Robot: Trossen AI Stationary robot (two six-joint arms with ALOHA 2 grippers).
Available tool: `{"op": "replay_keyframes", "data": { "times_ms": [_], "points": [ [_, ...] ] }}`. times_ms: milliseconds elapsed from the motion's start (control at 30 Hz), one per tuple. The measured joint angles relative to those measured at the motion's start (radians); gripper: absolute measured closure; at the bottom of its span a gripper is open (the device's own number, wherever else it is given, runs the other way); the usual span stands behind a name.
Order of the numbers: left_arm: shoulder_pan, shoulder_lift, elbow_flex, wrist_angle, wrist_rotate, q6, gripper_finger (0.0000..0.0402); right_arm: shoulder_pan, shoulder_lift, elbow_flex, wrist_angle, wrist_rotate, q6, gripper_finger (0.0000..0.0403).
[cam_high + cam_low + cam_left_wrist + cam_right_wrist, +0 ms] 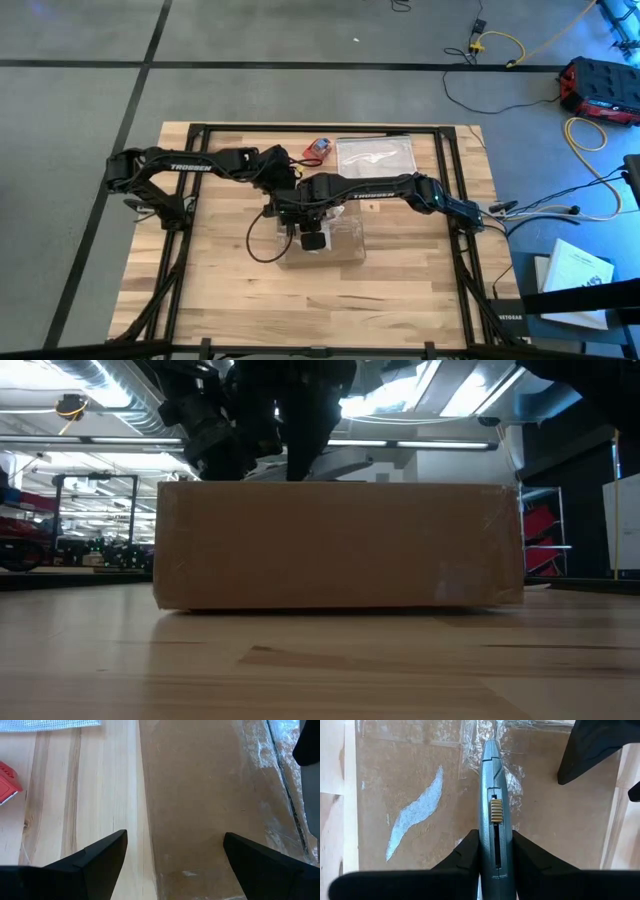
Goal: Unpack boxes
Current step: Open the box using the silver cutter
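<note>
The brown cardboard box (340, 545) lies flat on the wooden table, its top (405, 780) sealed with clear tape, and both arms hang over it (330, 250). My right gripper (492, 865) points down over the top, shut on a grey-blue utility knife (492, 805). My left gripper (175, 855) is open over the box's edge on the side toward the plastic bag. One of its fingers (100, 860) stands over bare table and the other over the box top (200, 795); I see no touch. My right gripper pinches the knife's handle (495, 850) between its two fingers, which come from above and lie along the knife. The knife juts forward past the fingertips and slants down. Its tip (490, 744) reaches the crinkled clear tape on the box's top seam.
A clear plastic bag (375, 152) lies flat at the table's far edge, with a small red-and-blue object (320, 148) to its left; both also show in the left wrist view. Bare wood lies near the front edge (320, 300). Cables and a red case lie on the floor.
</note>
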Motion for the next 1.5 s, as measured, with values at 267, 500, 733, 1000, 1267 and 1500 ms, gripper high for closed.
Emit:
{"op": "replay_keyframes", "data": {
  "times_ms": [267,500,733,1000,1267,1500],
  "points": [
    [0.0,0.0,0.0,0.001,0.0,0.007,0.008,0.002,-0.006,0.0,-0.004,0.002,0.003,0.0339],
    [0.0,0.0,0.0,0.0,0.0,0.005,0.008,0.005,-0.007,-0.001,0.009,-0.022,-0.007,0.0339],
    [0.0,0.0,0.0,0.0,0.001,0.003,0.008,0.005,-0.007,0.0,0.019,-0.024,-0.008,0.0339],
    [0.0,0.0,0.0,0.0,0.001,0.004,0.008,0.004,-0.009,-0.001,0.025,-0.024,-0.009,0.0339],
    [0.0,0.0,0.0,-0.002,0.002,0.003,0.008,0.003,-0.012,-0.001,0.039,-0.024,-0.006,0.0339],
    [0.0,0.0,0.0,-0.002,0.004,0.003,0.008,-0.006,-0.012,-0.007,0.044,-0.015,-0.01,0.0339]
  ]
}}
